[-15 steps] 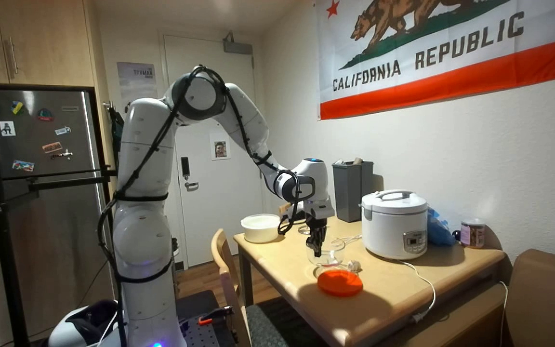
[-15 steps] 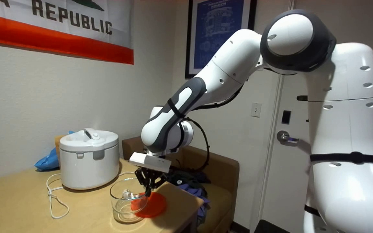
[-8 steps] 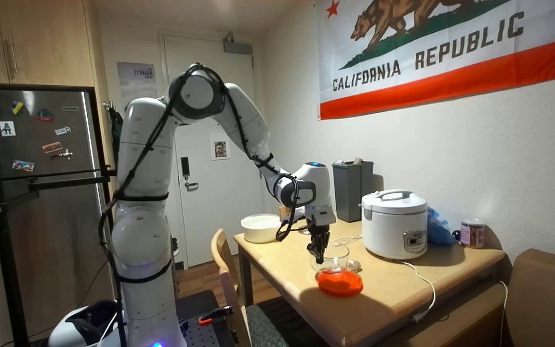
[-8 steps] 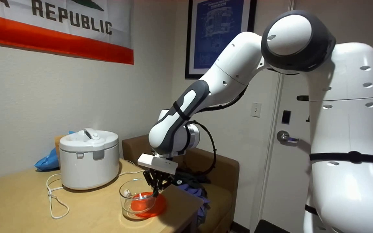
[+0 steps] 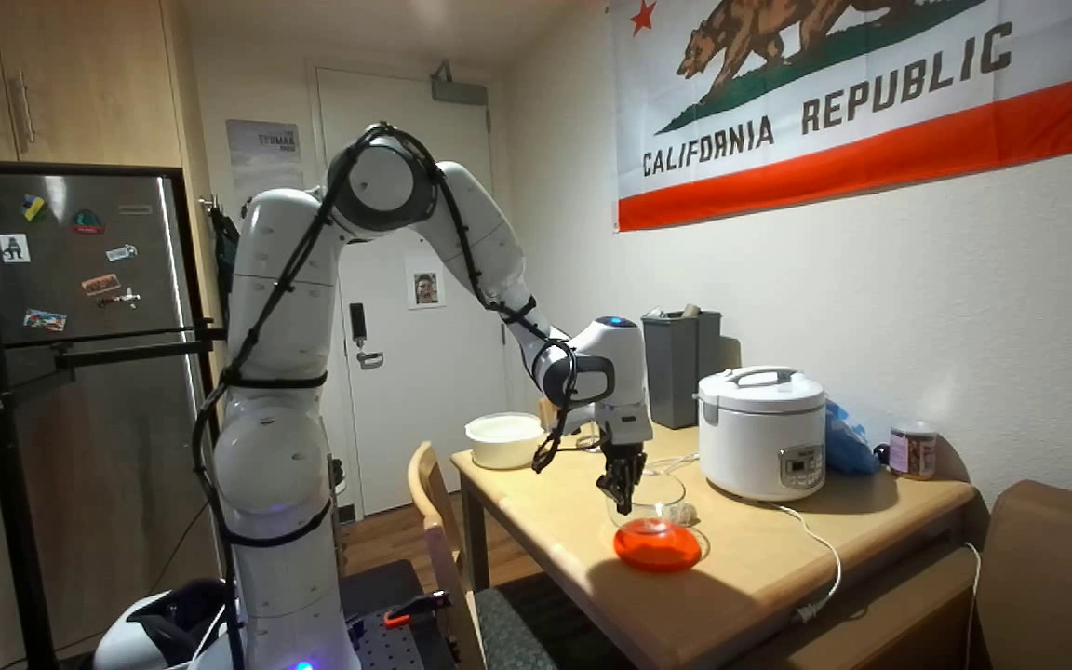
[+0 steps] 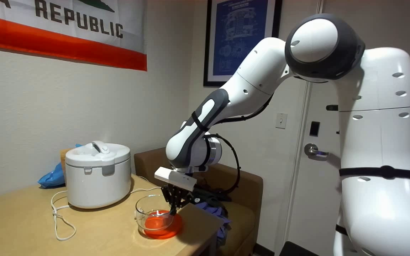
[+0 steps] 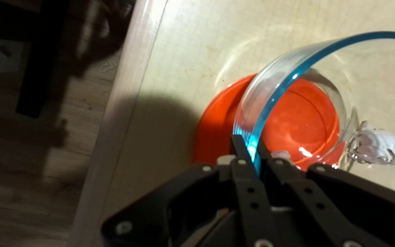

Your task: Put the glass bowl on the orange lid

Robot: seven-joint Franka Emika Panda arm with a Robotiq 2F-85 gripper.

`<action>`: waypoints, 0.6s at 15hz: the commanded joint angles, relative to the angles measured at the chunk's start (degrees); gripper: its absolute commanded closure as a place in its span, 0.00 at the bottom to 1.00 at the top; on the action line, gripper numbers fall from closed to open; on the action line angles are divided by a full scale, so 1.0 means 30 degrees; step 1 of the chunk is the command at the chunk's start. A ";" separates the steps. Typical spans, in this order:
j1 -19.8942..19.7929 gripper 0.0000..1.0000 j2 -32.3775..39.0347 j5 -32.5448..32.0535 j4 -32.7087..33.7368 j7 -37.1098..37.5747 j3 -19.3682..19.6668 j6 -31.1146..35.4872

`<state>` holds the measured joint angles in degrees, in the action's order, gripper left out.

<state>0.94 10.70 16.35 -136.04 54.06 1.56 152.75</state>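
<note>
The clear glass bowl point(image 7: 275, 97) is held by its rim in my gripper point(image 7: 250, 141). The fingers stand on either side of the glass wall, closed on it. The bowl also shows in both exterior views point(image 5: 662, 498) point(image 6: 155, 217). The orange lid point(image 7: 214, 133) lies flat on the table under the bowl, and shows in both exterior views point(image 5: 657, 551) point(image 6: 176, 227). The bowl overlaps much of the lid, with its base offset to one side in the wrist view. I cannot tell whether the bowl's base touches the lid.
A small clear-and-white object point(image 7: 377, 147) lies beside the bowl. The white rice cooker point(image 5: 759, 437) stands behind, with a white cord point(image 6: 62, 220) on the table. An opaque white bowl point(image 5: 503, 442) and a grey bin point(image 5: 674, 372) stand farther back. The table edge point(image 7: 122, 103) is near the lid.
My gripper has carried the glass bowl sideways and slightly down, toward and over the orange lid. The lid has not moved.
</note>
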 commanded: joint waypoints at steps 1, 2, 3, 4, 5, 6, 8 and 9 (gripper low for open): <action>-0.0280 0.94 -0.0410 0.0868 -0.0626 -0.0440 0.0075 0.0641; -0.0371 0.94 -0.0422 0.0997 -0.0742 -0.0484 0.0089 0.0654; -0.0418 0.94 -0.0422 0.0979 -0.0853 -0.0425 0.0140 0.0698; -0.0478 0.94 -0.0422 0.0990 -0.0954 -0.0428 0.0164 0.0733; -0.0531 0.94 -0.0410 0.0969 -0.1062 -0.0412 0.0206 0.0763; -0.0527 0.94 -0.0407 0.0842 -0.1160 -0.0316 0.0297 0.0760; -0.0529 0.94 -0.0425 0.0791 -0.1344 -0.0291 0.0437 0.0821; -0.0529 0.94 -0.0412 0.0809 -0.1408 -0.0295 0.0477 0.0852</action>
<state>-0.45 11.23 17.45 -138.62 54.06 2.78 153.54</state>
